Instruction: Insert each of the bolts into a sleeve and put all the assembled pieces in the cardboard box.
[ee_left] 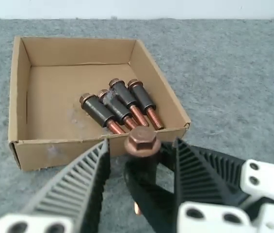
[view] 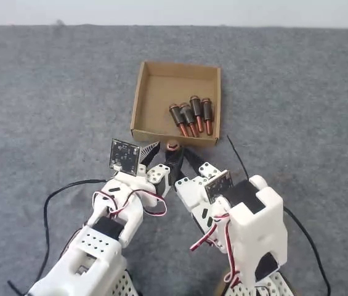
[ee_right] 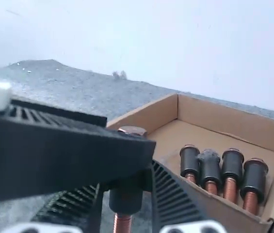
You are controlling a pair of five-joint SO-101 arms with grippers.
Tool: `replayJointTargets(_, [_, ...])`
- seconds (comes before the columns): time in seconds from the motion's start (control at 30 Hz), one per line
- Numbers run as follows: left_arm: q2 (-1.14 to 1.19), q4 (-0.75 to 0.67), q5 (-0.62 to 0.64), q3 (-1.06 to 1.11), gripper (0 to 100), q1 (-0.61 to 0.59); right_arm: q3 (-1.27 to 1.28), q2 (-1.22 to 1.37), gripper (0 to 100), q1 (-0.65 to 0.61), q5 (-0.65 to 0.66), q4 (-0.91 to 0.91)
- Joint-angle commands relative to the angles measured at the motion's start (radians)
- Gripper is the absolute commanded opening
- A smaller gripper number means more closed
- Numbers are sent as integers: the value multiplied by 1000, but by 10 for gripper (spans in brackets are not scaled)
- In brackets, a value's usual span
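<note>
A copper bolt [view: 172, 147] stands upright in a black sleeve [ee_right: 125, 196], its hex head [ee_left: 140, 140] on top and its threaded tip below, just in front of the cardboard box [view: 138, 105]. My right gripper [view: 183, 159] is shut on the sleeve, which sits between its ribbed fingers [ee_right: 175, 204]. My left gripper [view: 160, 154] stands open around the bolt, one ribbed finger [ee_left: 78, 187] well clear of it. Several assembled bolt-and-sleeve pieces [view: 191, 117] lie side by side in the box's right half.
Grey carpet covers the table around the box and the arms. The box's left half [ee_left: 54, 97] is bare cardboard. A black cable [view: 50, 203] loops left of the left arm, another [view: 238, 160] runs right of the right arm.
</note>
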Motion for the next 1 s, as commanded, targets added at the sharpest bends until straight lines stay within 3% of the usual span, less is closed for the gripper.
replayJointTargets(0.0, [-5, -2, -8, -5, 195, -5, -20, -16, 6, 16, 21, -21])
replayJointTargets(0.7, [-54, -130, 66, -13, 195, -34, -52, -13, 6, 18, 21, 28])
replayJointTargets(0.97, [-371, 193, 110, -13, 194, -57, -52, -10, 6, 18, 21, 28])
